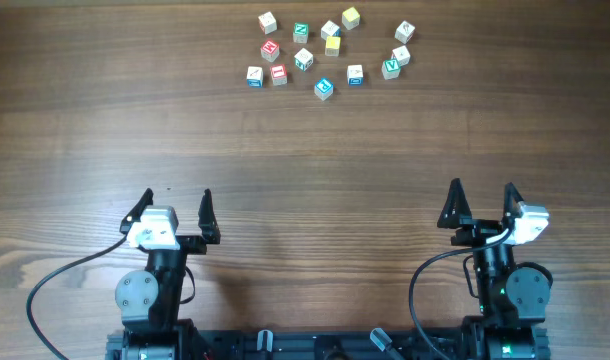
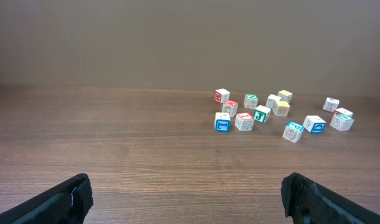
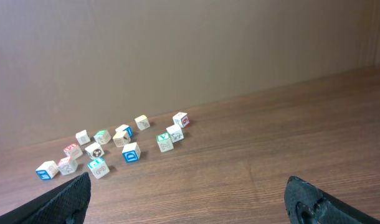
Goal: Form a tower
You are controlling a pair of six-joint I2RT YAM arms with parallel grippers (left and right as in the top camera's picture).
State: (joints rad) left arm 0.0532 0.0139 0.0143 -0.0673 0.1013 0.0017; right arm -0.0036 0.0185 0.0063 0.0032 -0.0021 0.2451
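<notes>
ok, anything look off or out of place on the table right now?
Nothing damaged or spilled. The letter cubes lie in a loose scatter at the far side of the table, several turned at odd angles, none clearly stacked. The left gripper and right gripper are open, empty and well short of them.

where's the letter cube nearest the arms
Overhead view: the blue-marked letter cube lies at the near edge of the loose cluster, at the far side of the table, right of centre.

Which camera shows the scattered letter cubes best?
Overhead: it looks straight down on the letter cubes, all spread out, none stacked. The left wrist view shows them side-on, some overlapping; the right wrist view shows them small, at lower left.
</notes>
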